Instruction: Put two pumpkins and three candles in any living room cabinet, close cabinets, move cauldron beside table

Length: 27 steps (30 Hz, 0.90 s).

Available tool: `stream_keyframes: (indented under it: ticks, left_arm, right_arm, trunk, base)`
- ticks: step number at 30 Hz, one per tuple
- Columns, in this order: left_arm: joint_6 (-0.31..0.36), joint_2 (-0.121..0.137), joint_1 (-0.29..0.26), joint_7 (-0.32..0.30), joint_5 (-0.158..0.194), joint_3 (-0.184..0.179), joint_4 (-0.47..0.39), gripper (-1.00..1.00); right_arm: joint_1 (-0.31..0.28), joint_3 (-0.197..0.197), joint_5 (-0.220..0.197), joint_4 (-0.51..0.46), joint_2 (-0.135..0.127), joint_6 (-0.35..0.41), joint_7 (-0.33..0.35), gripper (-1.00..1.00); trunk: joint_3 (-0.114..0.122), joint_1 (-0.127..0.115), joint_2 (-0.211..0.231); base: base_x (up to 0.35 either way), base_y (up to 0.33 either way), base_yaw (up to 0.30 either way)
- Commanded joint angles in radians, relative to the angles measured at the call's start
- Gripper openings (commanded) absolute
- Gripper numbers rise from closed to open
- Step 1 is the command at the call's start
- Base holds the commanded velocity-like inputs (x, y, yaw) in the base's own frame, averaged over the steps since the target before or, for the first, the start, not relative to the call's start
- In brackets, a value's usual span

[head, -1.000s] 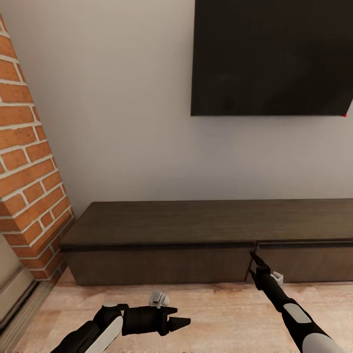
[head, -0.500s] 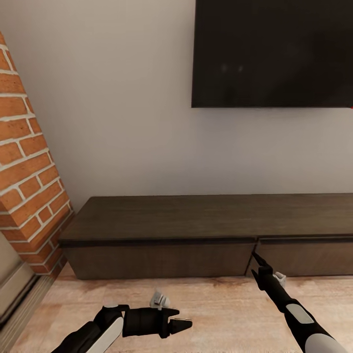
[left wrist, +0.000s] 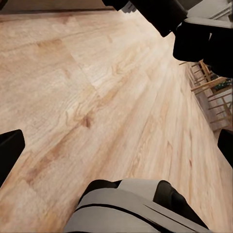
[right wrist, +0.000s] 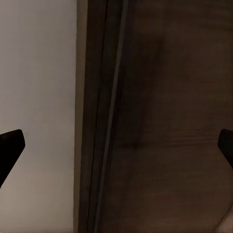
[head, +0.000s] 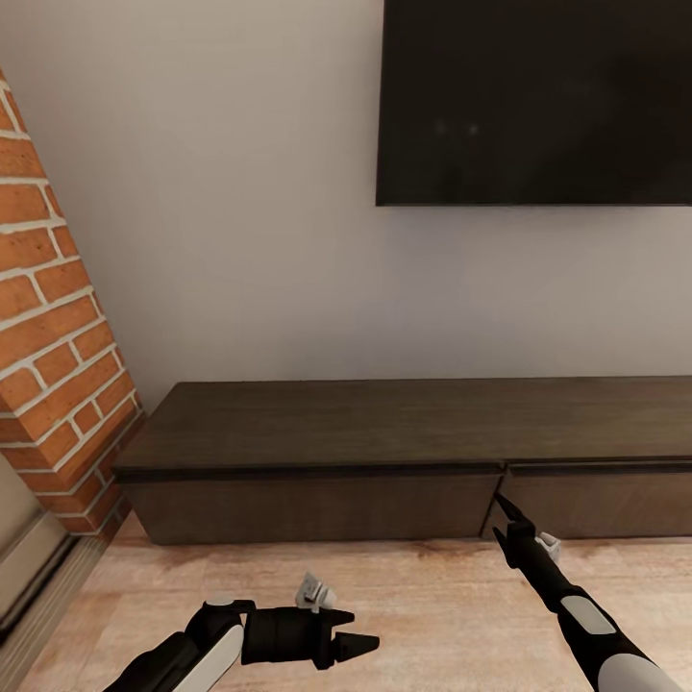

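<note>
The cabinet [head: 317,437], long, low and dark brown, stands against the wall with its drawer fronts flush and shut. My right gripper [head: 506,511] is open and points at the seam between two drawer fronts, close to the wood; the right wrist view has the cabinet's front [right wrist: 165,121] between the spread fingertips [right wrist: 10,145]. Low over the wooden floor in front of the cabinet, my left gripper [head: 358,640] is open, points right and holds nothing. The pumpkins, candles and cauldron are out of view.
A black TV [head: 533,96] hangs on the pale wall above the cabinet. A brick wall [head: 53,317] juts out at the left, with a door sill [head: 29,567] below it. Wooden chairs [left wrist: 208,80] stand far across the plank floor [head: 432,615].
The whole picture has shifted and levelled a little, so the camera moved. Both grippers sit almost where they were, and both stay open.
</note>
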Motion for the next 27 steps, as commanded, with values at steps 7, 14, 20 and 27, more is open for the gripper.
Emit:
stream_keyframes:
  ticks: [7, 14, 20, 27]
  left_arm:
    - [0.003, 0.001, -0.001, -0.027, 0.01, -0.002, 0.003, 1.0]
    - [0.0, 0.002, -0.001, -0.032, 0.01, -0.003, 0.003, 1.0]
    - [-0.001, 0.002, -0.001, -0.033, 0.01, -0.003, 0.003, 1.0]
    - [-0.002, 0.002, -0.001, -0.033, 0.009, -0.003, 0.003, 1.0]
  right_arm:
    - [-0.001, -0.003, -0.007, 0.002, -0.001, 0.01, 0.001, 1.0]
    - [-0.001, -0.005, -0.006, 0.009, -0.019, 0.009, -0.001, 1.0]
    - [-0.001, -0.007, -0.006, 0.011, -0.024, 0.01, -0.001, 1.0]
    - [-0.001, -0.007, -0.006, 0.011, -0.024, 0.01, -0.001, 1.0]
  trunk:
    - [-0.001, 0.0, 0.0]
    - [-0.001, 0.0, 0.0]
    - [-0.001, 0.0, 0.0]
    - [-0.001, 0.0, 0.0]
  base:
    - [0.138, 0.0, 0.0]
    - [0.053, 0.0, 0.0]
    - [0.091, 0.0, 0.0]
    - [0.081, 0.0, 0.0]
